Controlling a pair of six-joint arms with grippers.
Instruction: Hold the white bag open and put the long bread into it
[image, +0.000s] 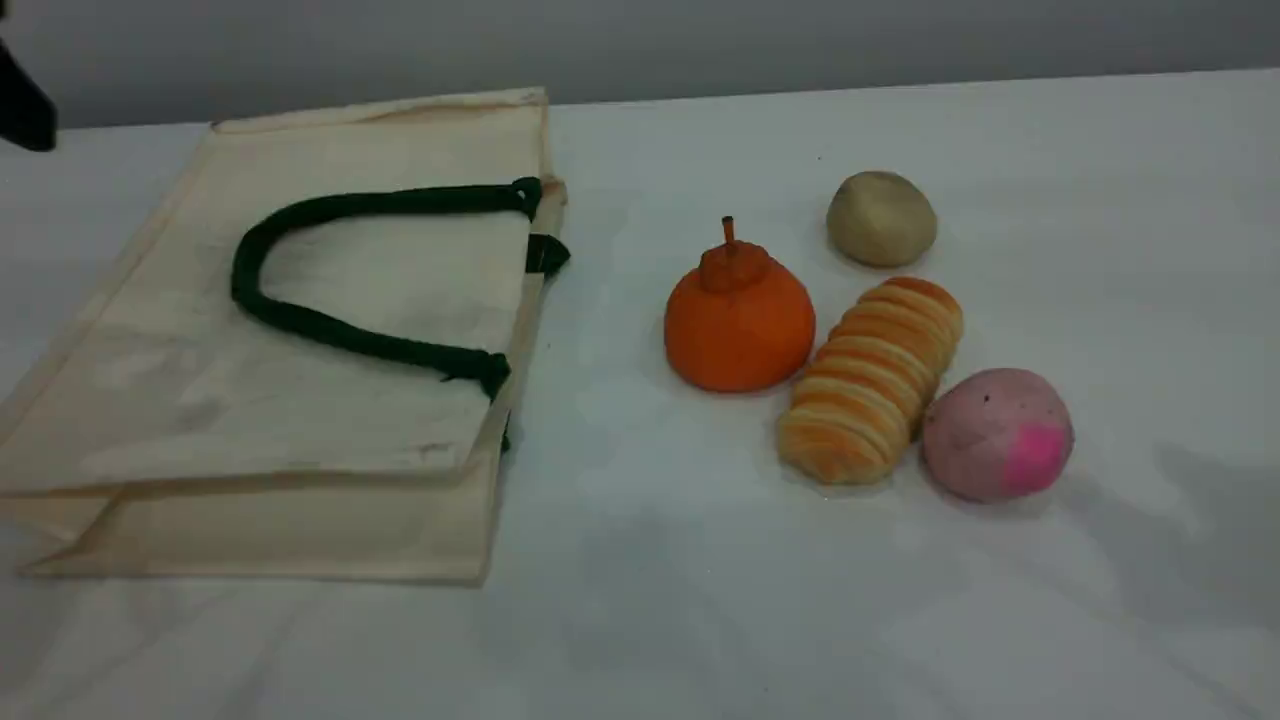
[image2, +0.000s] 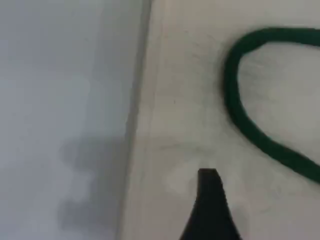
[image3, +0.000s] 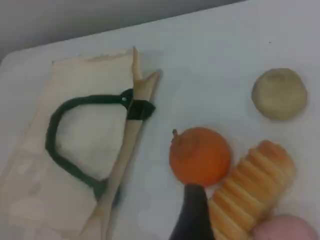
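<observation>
The white bag (image: 300, 420) lies flat on the left of the table, its mouth edge facing right and its dark green handle (image: 300, 322) looped on top. The long bread (image: 870, 380), golden and ribbed, lies at the right between other foods. In the left wrist view, my left gripper's black fingertip (image2: 209, 190) hovers over the bag's canvas (image2: 190, 100) near the handle (image2: 240, 115), holding nothing. In the right wrist view, my right gripper's fingertip (image3: 192, 210) hangs above the gap between the pumpkin piece and the long bread (image3: 250, 185), also holding nothing. Both grippers are open.
An orange pumpkin-shaped piece (image: 738, 320) touches the bread's left side. A pink ball (image: 995, 432) sits at its right and a round beige bun (image: 880, 218) behind it. A dark part of the left arm (image: 22, 105) shows at the top left corner.
</observation>
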